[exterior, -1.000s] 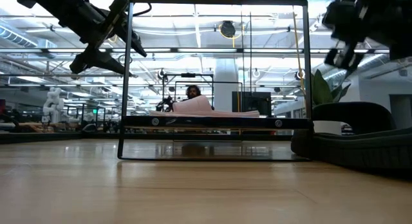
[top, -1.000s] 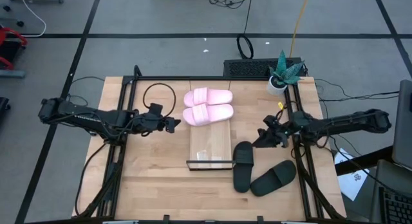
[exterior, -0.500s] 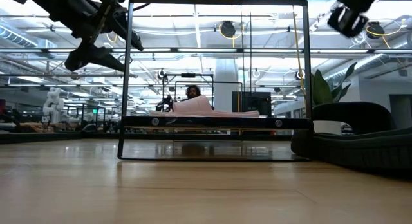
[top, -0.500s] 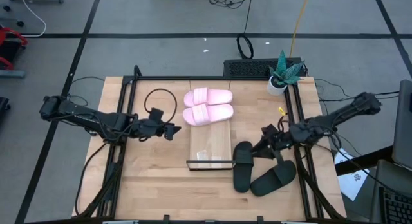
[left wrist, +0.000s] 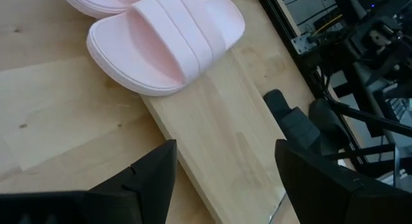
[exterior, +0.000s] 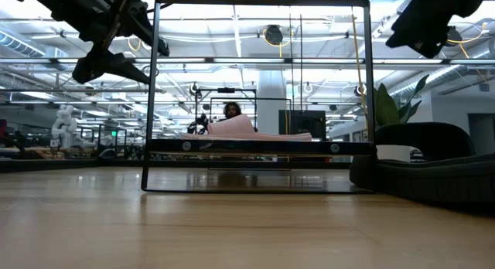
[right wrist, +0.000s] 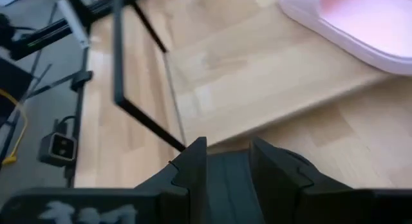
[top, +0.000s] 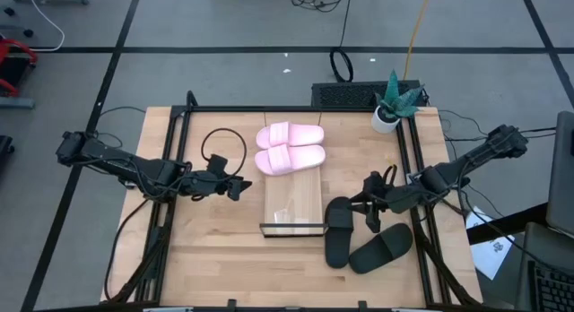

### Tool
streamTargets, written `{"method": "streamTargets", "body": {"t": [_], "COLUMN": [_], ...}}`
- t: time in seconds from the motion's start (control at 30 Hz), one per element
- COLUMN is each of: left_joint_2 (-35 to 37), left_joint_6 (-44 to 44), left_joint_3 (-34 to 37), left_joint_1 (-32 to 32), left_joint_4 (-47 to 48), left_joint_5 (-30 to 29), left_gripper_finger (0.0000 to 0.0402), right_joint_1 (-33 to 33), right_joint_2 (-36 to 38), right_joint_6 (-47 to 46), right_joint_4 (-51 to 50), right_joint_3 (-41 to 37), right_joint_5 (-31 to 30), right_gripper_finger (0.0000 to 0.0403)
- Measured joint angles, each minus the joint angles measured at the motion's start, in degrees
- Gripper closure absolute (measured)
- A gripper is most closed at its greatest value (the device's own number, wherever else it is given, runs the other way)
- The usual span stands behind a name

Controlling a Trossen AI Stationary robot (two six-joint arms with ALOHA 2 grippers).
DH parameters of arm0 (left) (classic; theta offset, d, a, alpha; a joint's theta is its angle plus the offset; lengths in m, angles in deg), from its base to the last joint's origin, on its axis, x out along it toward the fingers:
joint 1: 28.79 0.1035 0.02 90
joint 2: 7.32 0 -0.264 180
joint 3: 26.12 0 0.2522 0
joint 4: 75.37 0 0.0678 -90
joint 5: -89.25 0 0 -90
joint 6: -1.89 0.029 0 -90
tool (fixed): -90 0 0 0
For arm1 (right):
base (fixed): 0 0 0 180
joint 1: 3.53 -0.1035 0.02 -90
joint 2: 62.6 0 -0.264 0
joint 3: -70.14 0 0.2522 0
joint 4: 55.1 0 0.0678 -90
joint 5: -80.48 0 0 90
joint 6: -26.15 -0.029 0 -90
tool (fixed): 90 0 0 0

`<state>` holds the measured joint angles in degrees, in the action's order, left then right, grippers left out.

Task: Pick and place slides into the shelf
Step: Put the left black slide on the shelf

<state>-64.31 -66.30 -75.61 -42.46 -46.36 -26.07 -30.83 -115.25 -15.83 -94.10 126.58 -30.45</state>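
Observation:
Two pink slides (top: 289,149) lie side by side, soles down, across the far end of the wooden shelf (top: 293,204); the left wrist view shows the nearer pink slide (left wrist: 167,47) on the plank (left wrist: 225,140). Two black slides (top: 339,229) (top: 381,247) lie on the table to the right of the shelf. My right gripper (top: 362,210) hovers open above the far end of the left black slide, which shows dark between its fingers (right wrist: 228,172). My left gripper (top: 235,186) hangs open in the air left of the shelf (left wrist: 225,179).
A potted plant (top: 390,106) stands at the far right corner of the table, and a black cable loop (top: 222,137) sticks up from my left arm. Black frame rails (top: 179,169) (top: 414,169) run along both sides. The shelf's wire end frame (exterior: 259,95) faces the near edge. A person (exterior: 230,110) is in the room behind.
My right gripper has turned and come down a little over the black slides. My left gripper has drifted a little toward the near edge. The slides and the shelf have stayed in place.

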Motion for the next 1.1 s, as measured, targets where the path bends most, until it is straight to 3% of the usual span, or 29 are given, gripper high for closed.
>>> {"method": "streamTargets", "body": {"t": [0.2,0.4,0.5,1.0,1.1], "left_joint_2": [0.00,0.00,0.03,0.00,0.00], "left_joint_6": [2.75,13.93,17.50,14.14,14.59], "left_joint_3": [0.00,-0.02,-0.08,-0.28,-0.30], "left_joint_1": [0.00,0.02,0.02,0.02,0.02], "left_joint_4": [-6.26,-27.63,-32.73,-23.53,-23.48], "left_joint_5": [-0.06,1.71,1.99,1.49,1.46], "left_gripper_finger": [0.0144,0.0144,0.0144,0.0144,0.0144], "right_joint_1": [1.69,4.37,6.05,8.21,8.21], "right_joint_2": [0.97,1.81,1.86,1.86,1.69], "right_joint_6": [0.96,3.52,3.72,6.83,6.39], "right_joint_4": [-0.73,-0.80,-0.78,6.13,6.69], "right_joint_3": [0.00,0.00,0.00,0.00,0.00], "right_joint_5": [-0.06,-4.35,-7.75,-7.04,-1.48], "right_gripper_finger": [0.0296,0.0296,0.0296,0.0296,0.0296]}}
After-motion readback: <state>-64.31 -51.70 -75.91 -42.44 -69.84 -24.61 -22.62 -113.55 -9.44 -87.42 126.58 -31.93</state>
